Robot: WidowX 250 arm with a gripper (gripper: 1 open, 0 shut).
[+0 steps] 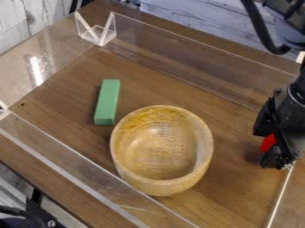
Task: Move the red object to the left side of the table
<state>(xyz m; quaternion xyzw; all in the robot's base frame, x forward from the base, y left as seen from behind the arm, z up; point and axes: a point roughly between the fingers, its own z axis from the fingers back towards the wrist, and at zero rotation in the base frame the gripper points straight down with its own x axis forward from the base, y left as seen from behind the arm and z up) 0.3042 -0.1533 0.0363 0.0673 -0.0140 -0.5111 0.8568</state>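
Observation:
The red object [272, 143] lies near the right edge of the table [202, 80], and only small red patches of it show past the black gripper. My gripper [279, 153] points straight down and sits low over it. It is open, with a finger on either side of the red object. I cannot tell whether the fingers touch it.
A large wooden bowl [120, 134] stands in the front middle, just left of the gripper. A green rectangular block [107, 101] lies further left. Clear acrylic walls [71, 191] edge the table, and a small clear stand [95, 28] sits at the back left corner.

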